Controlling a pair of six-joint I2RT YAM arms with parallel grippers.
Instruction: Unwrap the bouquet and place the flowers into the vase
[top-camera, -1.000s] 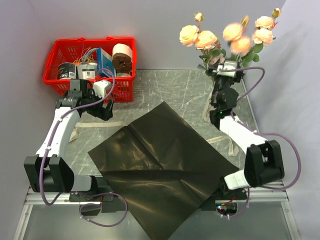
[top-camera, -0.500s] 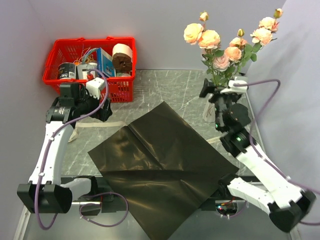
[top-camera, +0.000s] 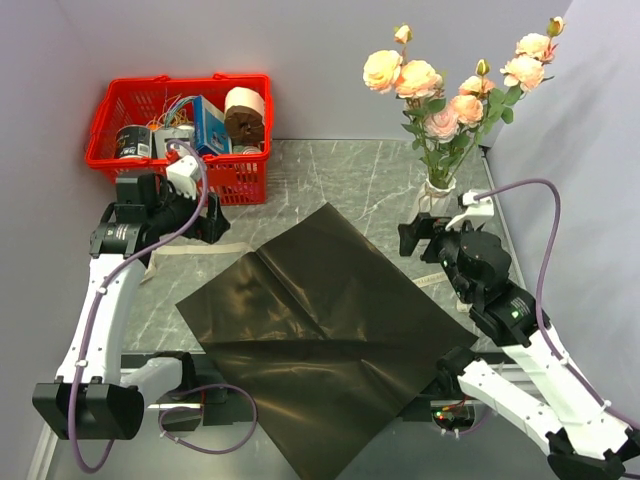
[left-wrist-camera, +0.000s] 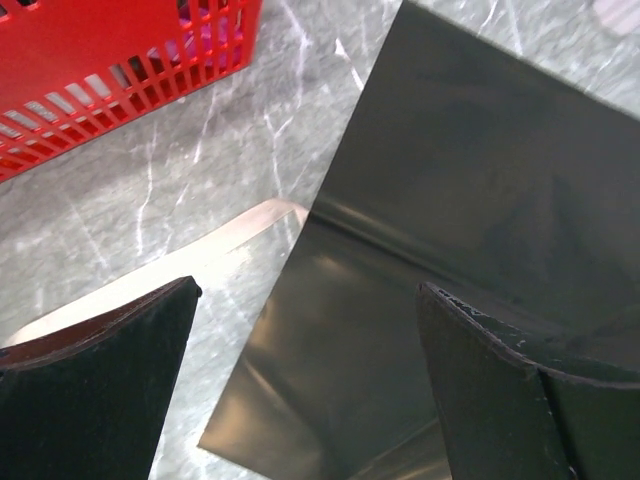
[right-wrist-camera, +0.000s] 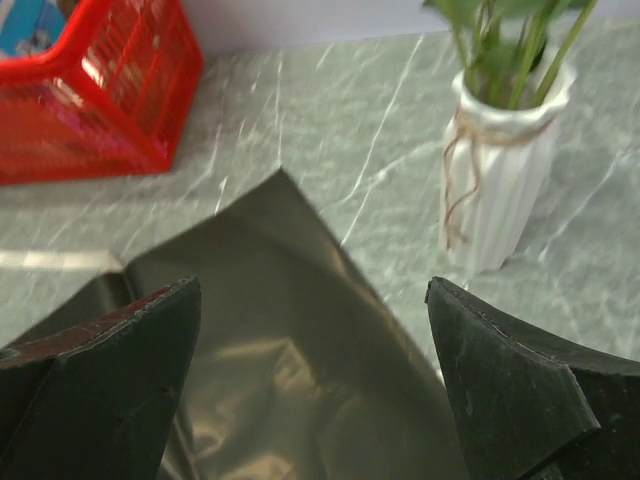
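Observation:
The flowers (top-camera: 440, 85), pale pink and peach roses on green stems, stand upright in the white vase (top-camera: 436, 196) at the back right. In the right wrist view the vase (right-wrist-camera: 500, 190) holds green stems and has a thin brown cord round its neck. My right gripper (top-camera: 412, 238) hangs open just in front and left of the vase, holding nothing (right-wrist-camera: 315, 380). The dark wrapping sheet (top-camera: 320, 330) lies spread flat mid-table. My left gripper (top-camera: 214, 226) is open and empty above the sheet's left corner (left-wrist-camera: 310, 380).
A red basket (top-camera: 250, 170) with a paper roll, tins and boxes sits at the back left. A cream ribbon (top-camera: 185, 255) lies beside the sheet's left corner, another strip (top-camera: 440, 278) by its right edge. The right wall stands close behind the roses.
My right gripper let go of the flower stems, opened fully and drew back down toward me; the flowers now stand free in the vase. The left arm rose slightly.

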